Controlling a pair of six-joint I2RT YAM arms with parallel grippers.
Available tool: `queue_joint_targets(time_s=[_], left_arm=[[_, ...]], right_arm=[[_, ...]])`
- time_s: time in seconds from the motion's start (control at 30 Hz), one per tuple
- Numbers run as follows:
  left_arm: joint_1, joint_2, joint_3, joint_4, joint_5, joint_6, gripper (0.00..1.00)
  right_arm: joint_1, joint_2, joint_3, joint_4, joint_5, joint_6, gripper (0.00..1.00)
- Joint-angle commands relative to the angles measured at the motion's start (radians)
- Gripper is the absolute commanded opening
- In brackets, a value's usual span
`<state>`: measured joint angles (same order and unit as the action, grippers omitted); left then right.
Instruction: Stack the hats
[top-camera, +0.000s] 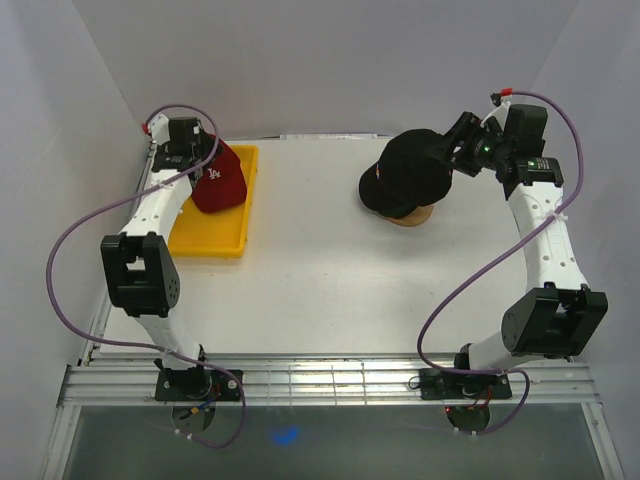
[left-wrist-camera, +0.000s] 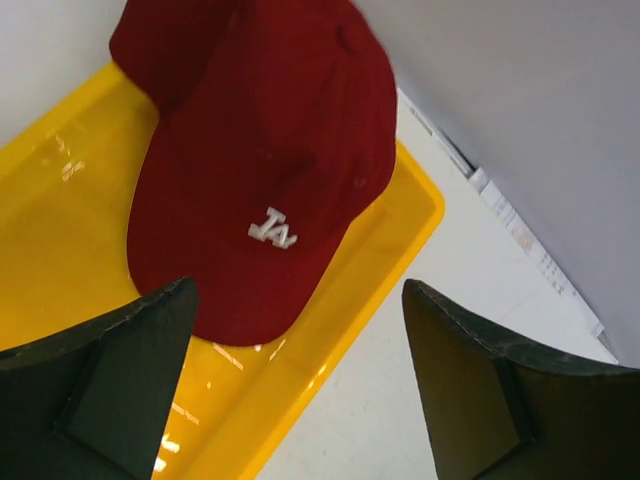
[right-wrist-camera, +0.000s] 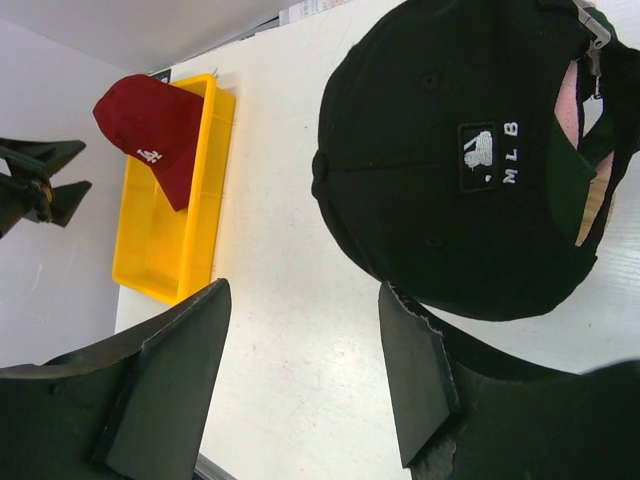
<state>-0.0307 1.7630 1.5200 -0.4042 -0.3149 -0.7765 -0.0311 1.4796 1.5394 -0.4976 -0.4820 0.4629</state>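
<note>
Dark red cap (top-camera: 220, 180) here, white stitched letters on its front, set off by a bright yellow tray (top-camera: 205, 243). Across the way a black cap (top-camera: 408, 170) with a white logo patch and white lettering, a pale pink cap (right-wrist-camera: 565, 100) showing through its back gap, and a tan wooden stand (top-camera: 415, 217). The table (top-camera: 330, 280) is plain white, the cables (top-camera: 50, 275) purple.

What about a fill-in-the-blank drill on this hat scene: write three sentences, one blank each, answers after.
The yellow tray holds just ____ hat, the dark red cap.
The black cap, over the pink cap on the wooden stand, bears the white letters ____.
The left gripper and the right gripper are both ____, holding nothing.
Missing words: one; MLB; open.
</note>
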Motion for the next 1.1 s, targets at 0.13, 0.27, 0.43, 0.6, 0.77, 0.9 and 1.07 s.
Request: queue_joint_targets(time_s=[0.13, 0.27, 0.43, 0.6, 0.77, 0.9, 1.07], left_arm=[[0.009, 0.223, 0.357, -0.037, -0.151, 0.195, 0.93], [0.008, 0.334, 0.523, -0.051, -0.171, 0.273, 0.92], [0.008, 0.420, 0.594, -0.059, -0.191, 0.330, 0.91], [0.008, 0.437, 0.592, -0.107, -0.164, 0.316, 0.86], [0.002, 0.334, 0.363, 0.011, -0.133, 0.305, 0.87], [0.002, 0.305, 0.319, 0.036, -0.118, 0.322, 0.84], [0.002, 0.309, 0.327, 0.028, -0.108, 0.326, 0.66]], right_arm=[[0.003, -0.019, 0.014, 0.036, -0.006, -0.015, 0.66], [0.003, -0.015, 0.036, 0.025, -0.009, -0.018, 0.66], [0.003, -0.008, 0.057, 0.025, -0.026, -0.007, 0.66], [0.003, -0.015, 0.067, 0.022, -0.010, -0.007, 0.66], [0.003, -0.021, 0.048, 0.027, -0.001, -0.010, 0.66], [0.003, -0.028, 0.025, 0.031, 0.002, -0.012, 0.66], [0.003, -0.033, 0.027, 0.030, 0.000, -0.010, 0.65]])
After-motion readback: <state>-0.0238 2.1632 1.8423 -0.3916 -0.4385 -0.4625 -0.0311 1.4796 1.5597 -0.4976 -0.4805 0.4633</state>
